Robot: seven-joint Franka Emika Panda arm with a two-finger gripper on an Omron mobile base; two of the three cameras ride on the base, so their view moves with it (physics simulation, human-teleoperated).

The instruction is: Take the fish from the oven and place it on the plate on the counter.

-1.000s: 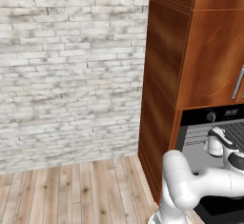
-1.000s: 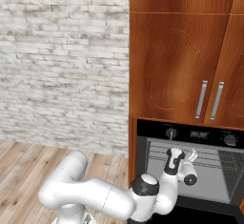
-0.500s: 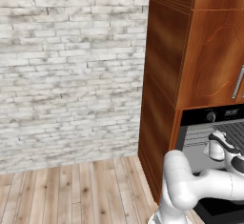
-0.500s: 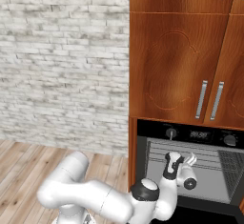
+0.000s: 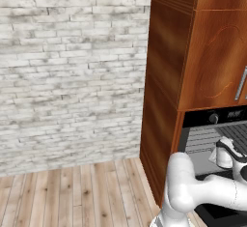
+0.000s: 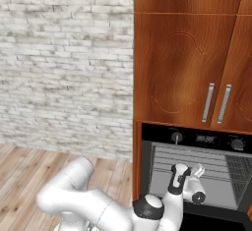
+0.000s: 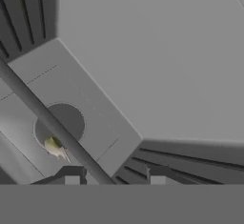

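Base views flanking oven (image 6: pixel 197 176); hand view inside.

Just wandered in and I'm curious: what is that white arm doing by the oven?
The white robot arm is reaching into the open oven, its gripper in front of the wire racks. The hand view looks into the grey interior, where a small pale shape, perhaps the fish, lies partly behind a bar. The jaws stand partly apart and hold nothing.
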